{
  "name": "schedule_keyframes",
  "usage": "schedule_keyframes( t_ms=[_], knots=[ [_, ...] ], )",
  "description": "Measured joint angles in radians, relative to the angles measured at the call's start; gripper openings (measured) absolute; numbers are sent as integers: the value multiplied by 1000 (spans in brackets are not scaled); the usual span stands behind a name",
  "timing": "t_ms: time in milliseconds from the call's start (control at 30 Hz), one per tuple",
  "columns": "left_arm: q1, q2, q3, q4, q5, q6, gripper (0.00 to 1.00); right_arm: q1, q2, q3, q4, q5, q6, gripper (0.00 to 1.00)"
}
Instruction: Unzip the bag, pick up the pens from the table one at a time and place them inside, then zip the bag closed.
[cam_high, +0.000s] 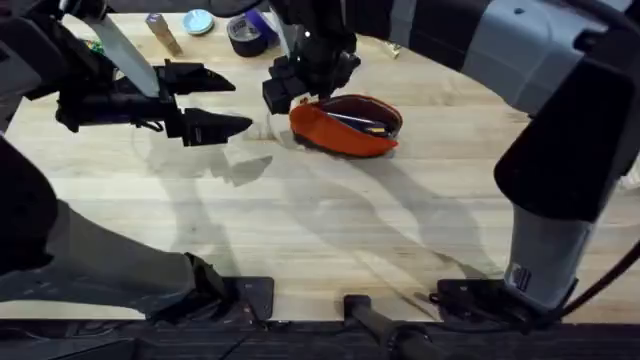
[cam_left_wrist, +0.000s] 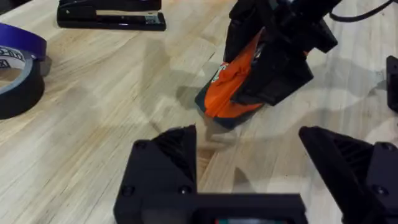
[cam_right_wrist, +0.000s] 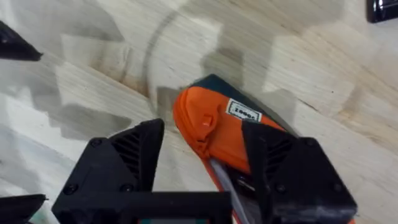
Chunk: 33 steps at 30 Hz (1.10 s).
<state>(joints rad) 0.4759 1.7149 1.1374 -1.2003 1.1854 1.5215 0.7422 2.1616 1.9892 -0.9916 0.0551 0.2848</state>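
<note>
1. Orange fabric bag (cam_high: 345, 128) lies on the wooden table (cam_high: 330, 230) at centre-back, zip gaping, dark pens (cam_high: 357, 121) visible inside.
2. Right gripper (cam_high: 292, 88) sits over the bag's left end; in the right wrist view its black fingers (cam_right_wrist: 287, 177) stand apart and straddle that end (cam_right_wrist: 211, 127), clamped on nothing I can see.
3. Left gripper (cam_high: 205, 100) hovers just left of the bag, fingers spread wide, holding nothing; bag (cam_left_wrist: 233, 93) lies ahead of it in the left wrist view, partly behind the right gripper (cam_left_wrist: 273, 46).
4. Bag has a navy base and a small white label (cam_right_wrist: 242, 112).
5. Table: pale planks, visible grain. At the back: black stapler (cam_left_wrist: 112, 14), tape roll (cam_left_wrist: 18, 74), small round blue-lidded tin (cam_high: 198, 21).
</note>
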Motion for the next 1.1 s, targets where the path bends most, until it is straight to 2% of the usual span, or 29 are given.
schedule_keyframes(
  t_ms=[167,267,500,567,867,1100],
  knots=[
    [0,0,0,0,0,0,993,0,0,0,0,0,0,632],
    [0,0,0,0,0,0,993,0,0,0,0,0,0,526],
    [0,0,0,0,0,0,992,3,0,2,4,-12,4,123],
    [0,0,0,0,0,0,992,3,0,2,4,-13,3,48],
    [0,0,0,0,0,0,993,3,0,15,-3,-15,3,28],
    [0,0,0,0,0,0,993,2,4,100,-74,-11,3,29]
  ],
)
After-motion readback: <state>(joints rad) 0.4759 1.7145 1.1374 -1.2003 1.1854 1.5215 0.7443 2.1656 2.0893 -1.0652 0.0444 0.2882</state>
